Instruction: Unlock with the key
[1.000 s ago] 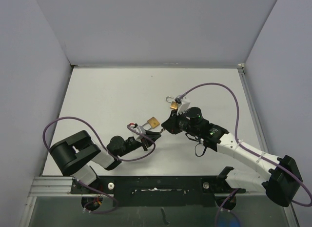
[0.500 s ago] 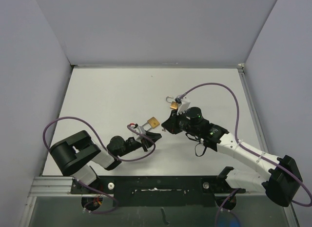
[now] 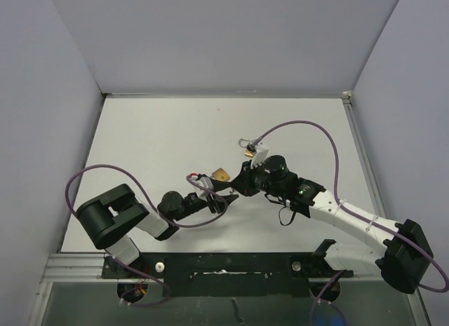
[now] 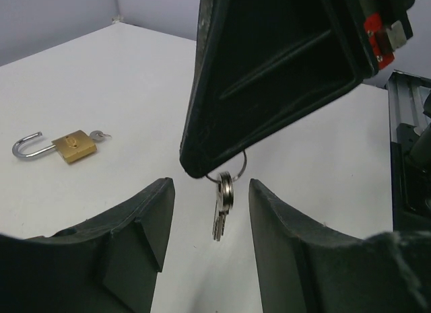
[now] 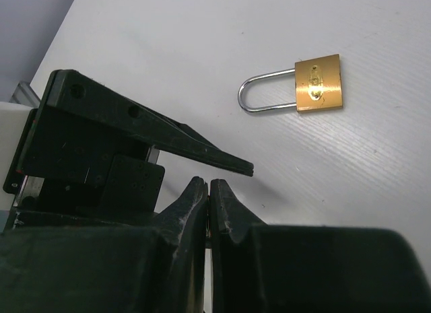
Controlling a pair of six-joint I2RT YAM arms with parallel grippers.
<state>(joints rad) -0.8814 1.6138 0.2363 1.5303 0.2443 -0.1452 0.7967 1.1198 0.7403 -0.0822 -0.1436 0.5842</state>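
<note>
Two brass padlocks lie on the white table. The near padlock is just beside the pincers, and the far padlock is by the right wrist. A key hangs by its ring from the right pincer, whose fingers are pressed together on the ring. It dangles between the spread fingers of the left pincer, touching neither. A small key sits against one padlock's body, seemingly the far one. Each arm trails one of two purple cables. Plain grey walls enclose the table on three sides. Whether the ring carries one blade or two is unclear, and the left pincer partly covers the near padlock's shackle from above.
</note>
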